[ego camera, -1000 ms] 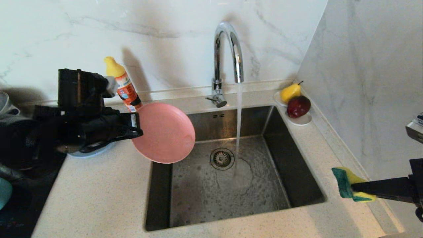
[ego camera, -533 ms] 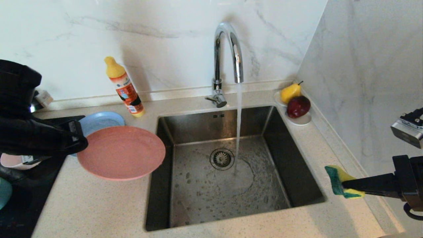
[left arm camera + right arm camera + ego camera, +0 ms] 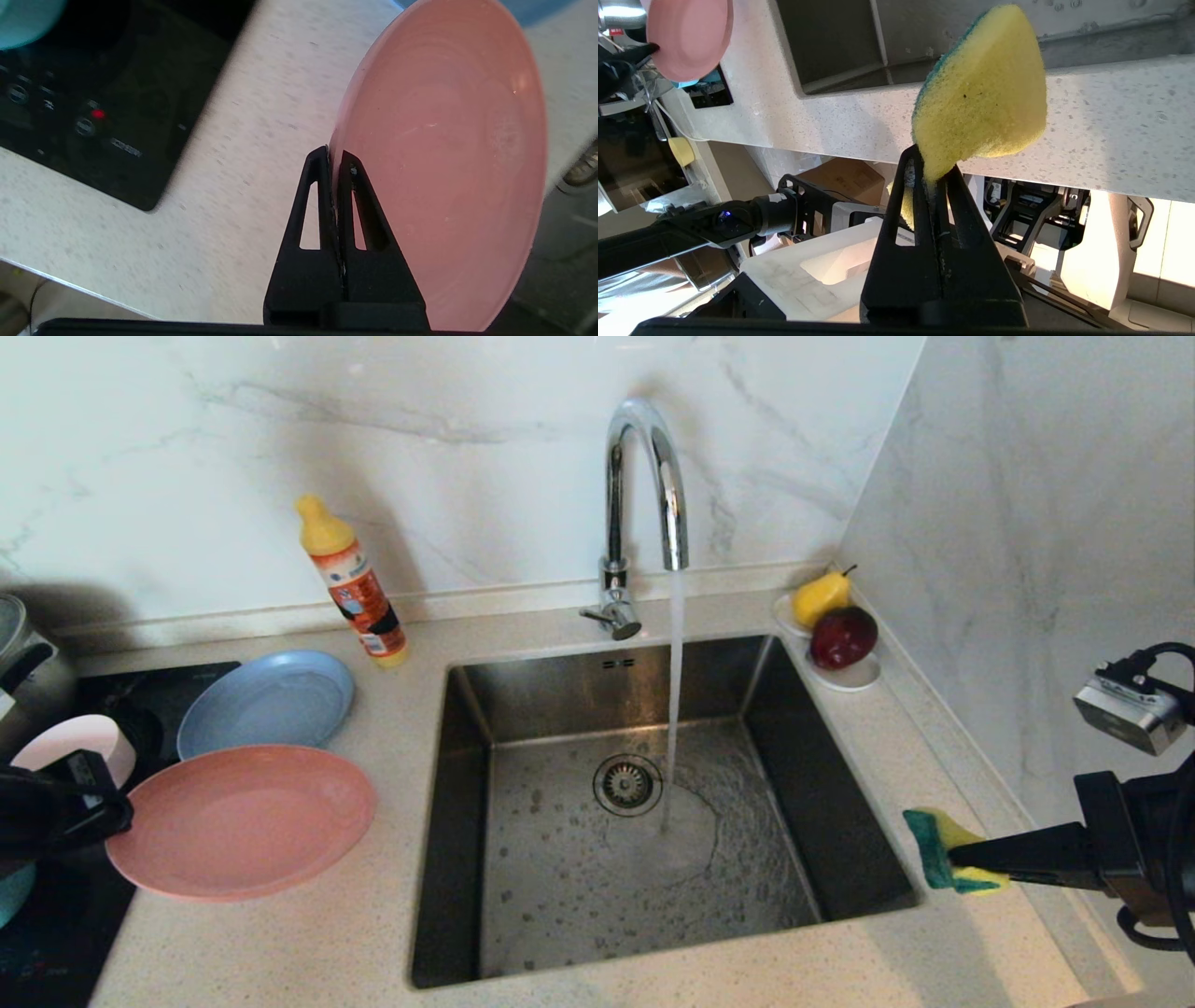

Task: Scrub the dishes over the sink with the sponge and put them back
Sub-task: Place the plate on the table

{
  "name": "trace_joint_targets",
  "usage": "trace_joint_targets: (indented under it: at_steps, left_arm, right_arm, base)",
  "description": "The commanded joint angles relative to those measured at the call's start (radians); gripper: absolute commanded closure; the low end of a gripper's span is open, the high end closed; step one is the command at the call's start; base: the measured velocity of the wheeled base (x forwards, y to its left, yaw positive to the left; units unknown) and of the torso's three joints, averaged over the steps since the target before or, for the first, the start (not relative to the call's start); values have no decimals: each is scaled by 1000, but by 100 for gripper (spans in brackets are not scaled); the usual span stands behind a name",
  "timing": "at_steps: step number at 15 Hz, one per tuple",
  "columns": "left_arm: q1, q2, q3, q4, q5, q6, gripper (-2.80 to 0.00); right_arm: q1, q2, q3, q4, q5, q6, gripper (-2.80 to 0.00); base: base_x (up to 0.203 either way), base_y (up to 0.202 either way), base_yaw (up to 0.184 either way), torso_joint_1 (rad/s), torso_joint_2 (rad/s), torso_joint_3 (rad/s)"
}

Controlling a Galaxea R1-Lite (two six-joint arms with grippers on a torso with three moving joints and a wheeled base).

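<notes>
Left hand (image 3: 117,817) at far left edge, low over bench, fingers clamped tight on plate rim, pointing mostly down. Right hand (image 3: 957,854) at right edge, reaching in leftward, fingers pinched tight on sponge, tilted steeply down just right of sink's near corner. Right wrist camera above arm.

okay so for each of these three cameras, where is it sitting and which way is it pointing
Head view: up on the robot's head, looking down at the sink; both grippers show at the edges.
Left wrist view: behind the left gripper, facing the pink plate it clamps.
Right wrist view: behind the right gripper, facing the sponge it clamps.
Shared: all three show the pink plate.
</notes>
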Motion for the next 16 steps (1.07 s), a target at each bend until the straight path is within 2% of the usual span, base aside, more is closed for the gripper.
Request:
trace_joint_targets:
  at_steps: [1,3,4,13,14,16]
  left_arm:
    - [66,30,53,-38,-32,22,0]
    - [116,50,78,-47,-89,32,0]
    - [125,51,86,-63,-96,32,0]
    - [158,142,105,-191,-105,34,0]
    - [158,138,104,-191,-106,40,-280]
    - [158,112,104,-189,-150,41,-280]
  right_arm:
    - [-1,12,0,3,3,3,0]
    - [-1,14,0,3,3,3,0]
    - [-1,18,0,3,3,3,0]
    - [-1,32,0,3,4,3,0]
    - [-1,33,0,3,4,3,0]
    - [0,33,1,3,4,3,0]
  base:
    - [0,0,0,0,0,0]
    - [0,0,0,0,0,0]
    - [0,0,0,0,0,0]
    - [0,0,0,0,0,0]
    - [0,0,0,0,0,0]
    - [0,0,0,0,0,0]
